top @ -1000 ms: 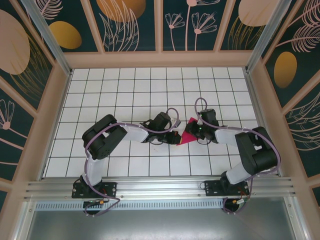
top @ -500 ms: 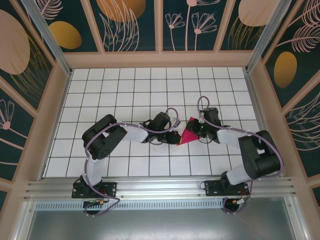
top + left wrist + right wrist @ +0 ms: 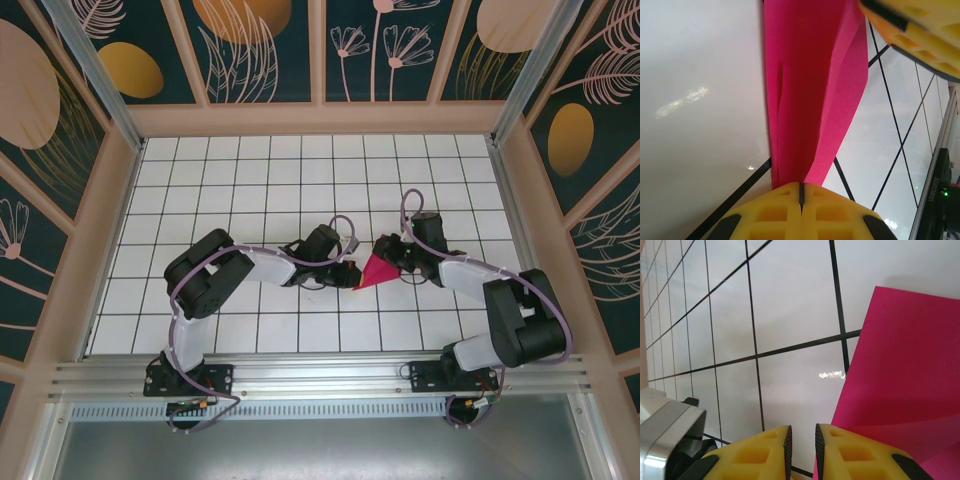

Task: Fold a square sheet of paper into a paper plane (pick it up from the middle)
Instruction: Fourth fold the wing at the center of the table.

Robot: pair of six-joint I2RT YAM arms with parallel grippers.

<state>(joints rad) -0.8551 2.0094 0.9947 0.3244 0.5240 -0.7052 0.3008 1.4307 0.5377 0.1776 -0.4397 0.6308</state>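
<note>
The square sheet of paper (image 3: 377,271) is magenta-pink and folded into a narrow pointed shape on the white tiles at mid-table. My left gripper (image 3: 350,273) is shut on its pointed end. In the left wrist view the yellow fingers (image 3: 775,210) pinch the creased paper (image 3: 810,90), which runs away from them with one flap lifted. My right gripper (image 3: 397,253) sits at the paper's far right edge. In the right wrist view that gripper (image 3: 802,440) has its jaws slightly apart with nothing between them, and the paper (image 3: 900,370) lies just right of them.
The white tiled table (image 3: 250,180) is enclosed by wooden-framed patterned walls (image 3: 90,230). A metal rail (image 3: 320,380) runs along the near edge by the arm bases. One yellow finger of the right gripper (image 3: 912,32) shows at the top right of the left wrist view.
My right gripper has parted its jaws a little and risen slightly, its elbow swinging outward. The paper's raised far corner has dropped lower. The left arm has not moved.
</note>
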